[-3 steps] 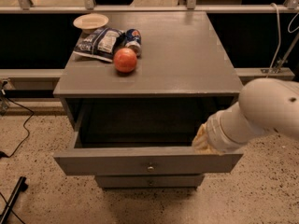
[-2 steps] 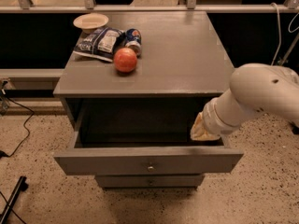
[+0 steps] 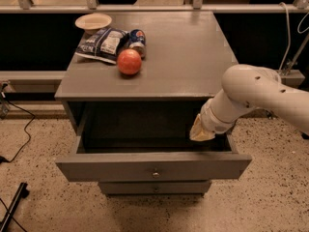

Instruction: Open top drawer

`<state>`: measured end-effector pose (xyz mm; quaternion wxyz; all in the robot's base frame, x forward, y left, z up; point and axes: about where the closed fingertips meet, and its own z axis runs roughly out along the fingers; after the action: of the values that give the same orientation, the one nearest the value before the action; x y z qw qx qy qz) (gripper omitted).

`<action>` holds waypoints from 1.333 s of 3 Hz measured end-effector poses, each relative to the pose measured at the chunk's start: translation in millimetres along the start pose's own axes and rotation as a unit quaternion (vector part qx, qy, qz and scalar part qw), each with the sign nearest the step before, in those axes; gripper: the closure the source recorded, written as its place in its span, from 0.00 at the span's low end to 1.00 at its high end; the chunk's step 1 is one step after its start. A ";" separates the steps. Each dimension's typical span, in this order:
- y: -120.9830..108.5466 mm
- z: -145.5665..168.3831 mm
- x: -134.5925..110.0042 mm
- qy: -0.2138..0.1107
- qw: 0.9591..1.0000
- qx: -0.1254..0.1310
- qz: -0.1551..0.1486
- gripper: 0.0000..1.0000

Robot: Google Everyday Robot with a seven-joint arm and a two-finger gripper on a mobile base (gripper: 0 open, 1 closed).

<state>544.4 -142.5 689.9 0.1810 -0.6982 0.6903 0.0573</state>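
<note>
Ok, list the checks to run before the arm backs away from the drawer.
1. Top drawer pulled out, interior showing: ok.
2. Gripper over the drawer's right side: ok; clear of the wood: cannot tell.
3. Knob on the drawer front free of the arm: ok.
4. Apple, can, bag and bowl on the cabinet top, away from the arm: ok.
5. Lower drawer shut: ok.

Cabinet top [image 3: 193,47] bears apple [image 3: 129,62], can [image 3: 137,37], bag [image 3: 102,43], bowl [image 3: 93,21]; tool [image 3: 202,131] over top drawer [image 3: 120,166].
</note>
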 end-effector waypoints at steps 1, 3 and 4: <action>14.2 18.9 1.1 -0.004 1.000 -0.014 0.014 1.00; 44.4 42.2 5.8 -0.027 0.999 -0.038 0.021 1.00; 44.4 41.8 5.6 -0.027 0.999 -0.038 0.021 1.00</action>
<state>508.0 -133.1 641.6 0.1714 -0.6885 0.6966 0.1064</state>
